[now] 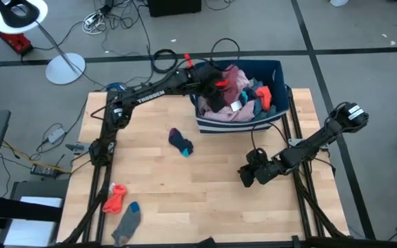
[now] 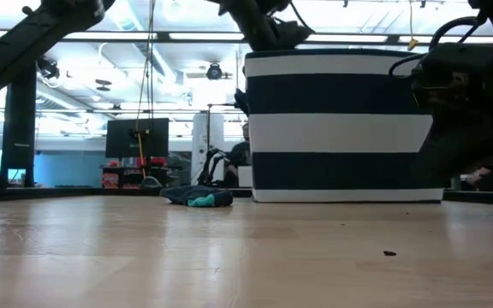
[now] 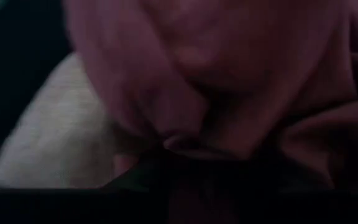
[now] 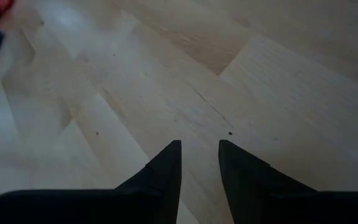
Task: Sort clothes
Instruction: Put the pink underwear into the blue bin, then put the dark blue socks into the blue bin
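A dark blue bin with white stripes (image 1: 216,124) stands at the table's far edge, heaped with clothes: a pink garment (image 1: 235,77), red (image 1: 263,94), blue and black pieces. My left gripper (image 1: 217,85) is down among them. Its wrist view is filled by pink cloth (image 3: 229,62) and a pale cloth (image 3: 55,143). A dark sock with a teal toe (image 1: 181,142) lies flat mid-table. A red-orange piece (image 1: 114,198) and a grey-blue sock (image 1: 127,220) lie at the near left. My right gripper (image 4: 199,144) hovers open over bare wood at the right.
The bin's striped wall (image 2: 341,128) rises tall in the low view, with the dark sock (image 2: 197,198) to its left. Bare wood lies between the sock and my right gripper (image 1: 247,176). A white floor lamp (image 1: 64,67) and cables are on the floor beyond the table's far left corner.
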